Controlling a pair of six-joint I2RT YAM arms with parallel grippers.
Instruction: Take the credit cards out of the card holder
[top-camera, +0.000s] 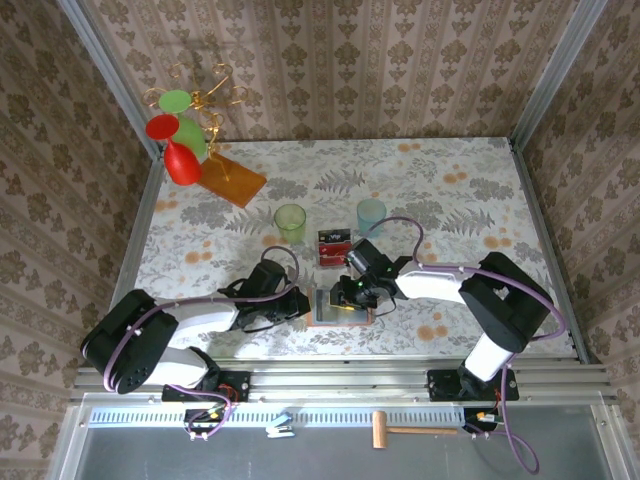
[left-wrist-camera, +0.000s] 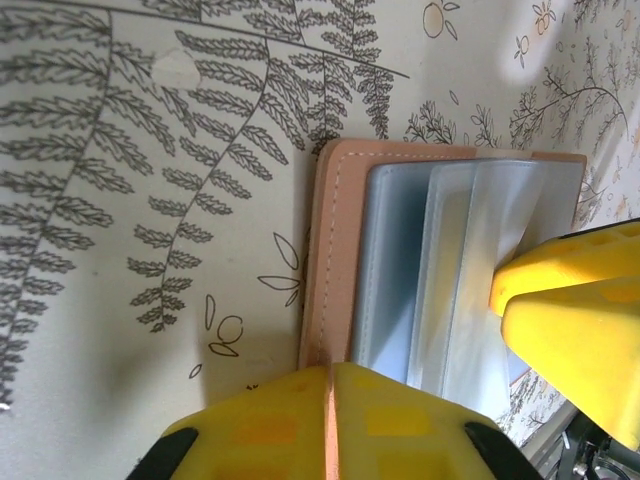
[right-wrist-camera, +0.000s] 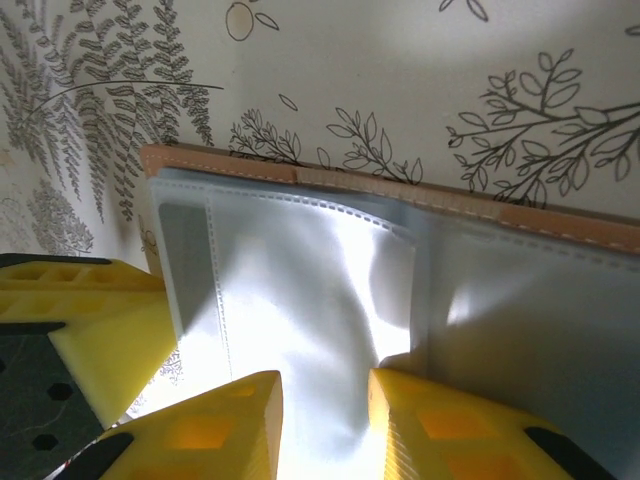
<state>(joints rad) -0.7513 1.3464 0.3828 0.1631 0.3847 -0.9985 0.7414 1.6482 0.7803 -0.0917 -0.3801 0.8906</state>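
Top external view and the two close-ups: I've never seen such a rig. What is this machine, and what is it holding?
Two robot arms sit at the table's near edge. The wide picture looks down from above and behind them; each close-up comes from a wrist camera, the yellow blocks being its end effector's fingers. The left end effector pinches the open card holder's leather edge; the right end effector stands open over a clear sleeve. Beyond lie credit cards, two cups and an orange board.

No legible text. Light markings on small red-and-black flat card (top-camera: 332, 247), just beyond right gripper (top-camera: 350, 292): too small to read.
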